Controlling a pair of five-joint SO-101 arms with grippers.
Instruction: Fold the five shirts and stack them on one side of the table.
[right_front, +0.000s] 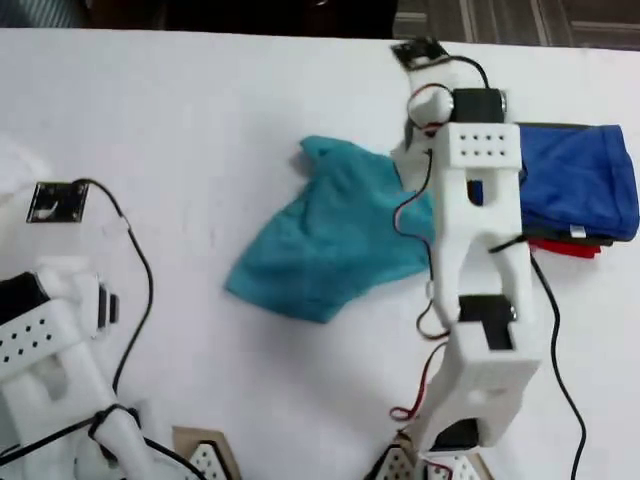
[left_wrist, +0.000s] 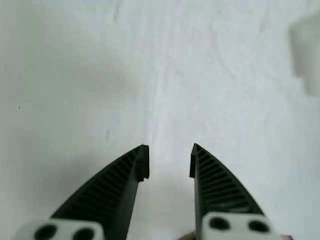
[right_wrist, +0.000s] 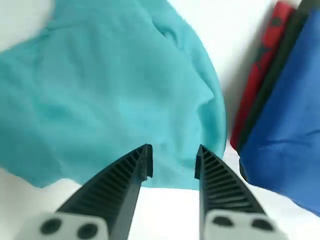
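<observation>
The left claw (left_wrist: 168, 161) and right claw (right_wrist: 173, 161) both stand parted and empty, right arm (right_front: 480, 250) stretched forward.

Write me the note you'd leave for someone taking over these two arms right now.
Left gripper: jaws open, empty, over the bare table.
Right gripper: jaws open, empty, over an edge of the teal shirt, next to the stack.
Teal shirt: crumpled in the middle of the table, not folded.
Stack, on the right arm's side: blue shirt on top, dark shirt and red shirt beneath.
Done: three shirts folded and stacked, as far as can be seen.
Left: fold the teal shirt and add it. I count four shirts, not five.
</observation>
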